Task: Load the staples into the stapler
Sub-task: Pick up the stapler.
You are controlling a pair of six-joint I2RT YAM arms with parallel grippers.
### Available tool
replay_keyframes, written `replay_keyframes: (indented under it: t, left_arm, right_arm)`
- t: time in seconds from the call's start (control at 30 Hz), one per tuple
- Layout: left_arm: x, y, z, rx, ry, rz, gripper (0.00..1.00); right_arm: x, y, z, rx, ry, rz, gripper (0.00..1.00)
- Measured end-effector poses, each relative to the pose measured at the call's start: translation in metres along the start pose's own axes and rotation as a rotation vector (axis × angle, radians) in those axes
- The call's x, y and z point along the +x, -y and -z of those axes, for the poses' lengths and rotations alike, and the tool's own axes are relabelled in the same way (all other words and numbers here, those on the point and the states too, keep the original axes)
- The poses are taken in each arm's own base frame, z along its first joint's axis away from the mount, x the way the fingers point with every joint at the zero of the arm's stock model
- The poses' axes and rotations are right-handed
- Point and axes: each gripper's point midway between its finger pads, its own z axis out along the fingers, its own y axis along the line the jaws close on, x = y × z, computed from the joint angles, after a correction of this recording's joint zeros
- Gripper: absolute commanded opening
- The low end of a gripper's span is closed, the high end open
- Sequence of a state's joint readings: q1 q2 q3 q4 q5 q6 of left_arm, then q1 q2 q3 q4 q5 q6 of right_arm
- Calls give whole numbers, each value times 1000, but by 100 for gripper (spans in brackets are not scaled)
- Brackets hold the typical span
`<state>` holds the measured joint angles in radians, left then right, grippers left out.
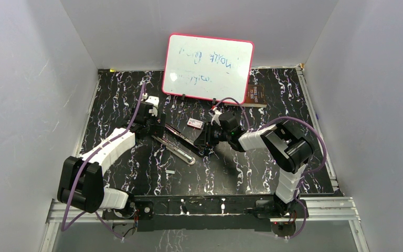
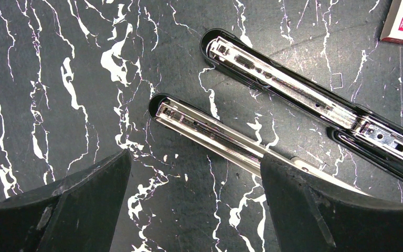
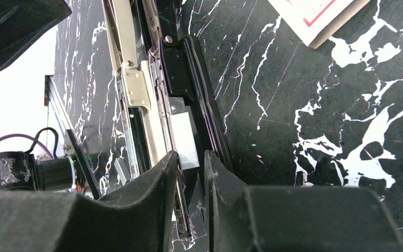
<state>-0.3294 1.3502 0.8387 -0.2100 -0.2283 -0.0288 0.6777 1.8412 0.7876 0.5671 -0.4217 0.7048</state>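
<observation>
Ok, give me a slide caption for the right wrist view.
Right end effector brackets a strip of staples lying inside an open stapler on the marbled table.

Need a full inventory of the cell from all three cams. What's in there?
staplers: 2, one black and one cream, both with shiny metal rails, opened flat, mid-table
staples: 2 strips, silvery-grey; this one lies on the open black stapler at the right fingertips, the other lies loose on the table nearer the arm bases
small box: 1, white with red label, just behind the staplers
whiteboard: 1, white with pink-red frame, propped at the back
book or box: 1, dark brown, behind the whiteboard's right corner; cannot tell which
table: 1, black with white veining
left gripper: 1, black, open, at the staplers' far-left end
right gripper: 1, black, jaws closing on the strip's end
</observation>
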Motion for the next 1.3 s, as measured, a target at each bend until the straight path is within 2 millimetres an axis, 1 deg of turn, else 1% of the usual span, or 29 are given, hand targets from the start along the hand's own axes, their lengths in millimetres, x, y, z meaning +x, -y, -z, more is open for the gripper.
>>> replay_keyframes:
  t: [0.13,0.43,0.87,1.03,1.13,1.3]
  left_arm:
    - [0,0,0,0,0,0,93]
    - [0,0,0,0,1,-2,93]
    - [-1,0,1,0,5,-2,93]
    - [-1,0,1,0,5,-1,93]
    - [-1,0,1,0,5,-1,93]
    - [-1,0,1,-1,5,0,93]
  right_arm:
    - [0,-1,0,-6,-4,-3,24]
    - [0,-2,1,-14,-5,9,22]
    - [-23,-11,11,0,81,119,20]
    - [-33,-15,20,20,132,223,19]
    - [-37,-16,24,66,171,317,19]
    - [-30,-34,24,115,207,517,15]
